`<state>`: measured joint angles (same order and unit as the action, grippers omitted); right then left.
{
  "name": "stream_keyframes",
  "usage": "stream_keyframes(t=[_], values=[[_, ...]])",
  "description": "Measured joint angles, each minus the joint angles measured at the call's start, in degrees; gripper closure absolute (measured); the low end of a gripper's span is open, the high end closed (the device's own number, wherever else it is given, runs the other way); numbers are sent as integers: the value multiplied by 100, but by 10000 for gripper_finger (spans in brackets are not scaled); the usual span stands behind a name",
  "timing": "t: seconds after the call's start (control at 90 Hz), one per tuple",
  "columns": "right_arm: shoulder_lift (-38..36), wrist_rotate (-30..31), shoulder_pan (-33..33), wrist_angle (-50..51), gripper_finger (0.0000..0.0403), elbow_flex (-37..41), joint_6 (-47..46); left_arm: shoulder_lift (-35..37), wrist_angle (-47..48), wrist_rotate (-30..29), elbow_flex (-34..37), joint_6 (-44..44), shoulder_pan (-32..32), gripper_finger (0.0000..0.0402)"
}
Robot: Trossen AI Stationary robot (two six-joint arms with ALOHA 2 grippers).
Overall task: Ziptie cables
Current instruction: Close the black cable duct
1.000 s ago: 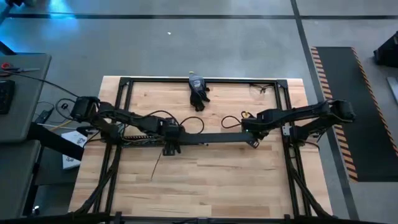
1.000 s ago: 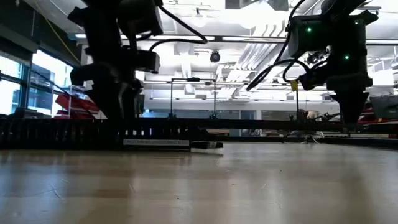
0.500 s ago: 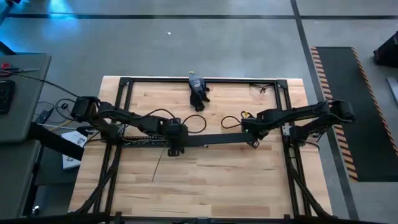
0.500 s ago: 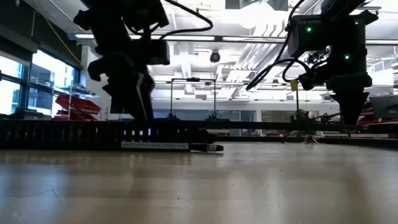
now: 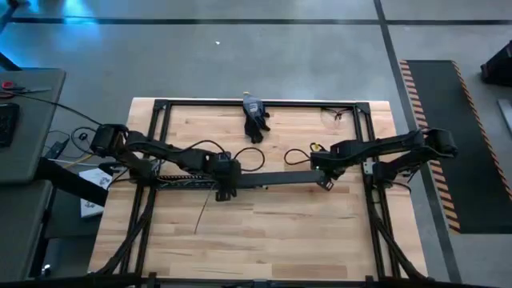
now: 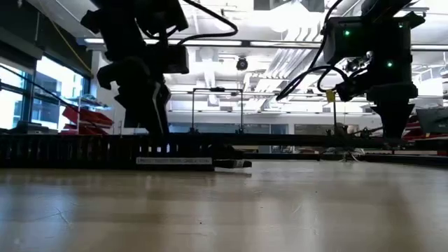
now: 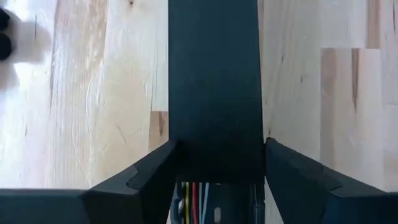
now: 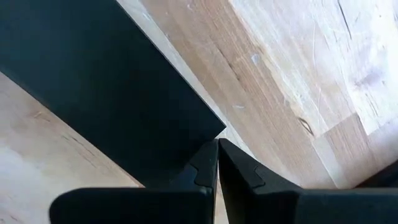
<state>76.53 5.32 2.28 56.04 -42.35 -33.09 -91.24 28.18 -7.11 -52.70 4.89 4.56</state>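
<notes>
High view is showing the left gripper (image 5: 225, 192), having slid along the lid strip (image 5: 272, 180), fingers straddling it apart; cables (image 7: 194, 198) lying beneath; right gripper (image 5: 323, 182) staying pinched together at its end.

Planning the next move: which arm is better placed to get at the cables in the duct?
Left, probably. The left gripper is open astride the black lid strip, with the cables showing between its fingers. The right gripper is shut at the strip's far end, no cables in sight.

Left hand (image 5: 223, 194) and right hand (image 5: 323, 183) over long black duct (image 5: 268, 180) mid-table (image 5: 280, 232).
</notes>
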Motion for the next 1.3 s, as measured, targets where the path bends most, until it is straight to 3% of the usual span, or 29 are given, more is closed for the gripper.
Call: stream_keyframes(t=[0.367,0.722,0.944,1.122,1.3], values=[[0,26,-2,-64,403,7,101,29,172,152,-29,196,15,195],[-4,-43,-9,127,403,-2,-49,542,742,160,-215,301,-158,195],[-4,-131,-9,158,403,-2,-49,560,829,150,183,-46,-155,164],[-4,-186,-20,163,403,-2,-36,562,356,232,621,150,-162,136],[-4,-210,-22,163,403,-2,48,562,-389,306,902,286,-146,134]])
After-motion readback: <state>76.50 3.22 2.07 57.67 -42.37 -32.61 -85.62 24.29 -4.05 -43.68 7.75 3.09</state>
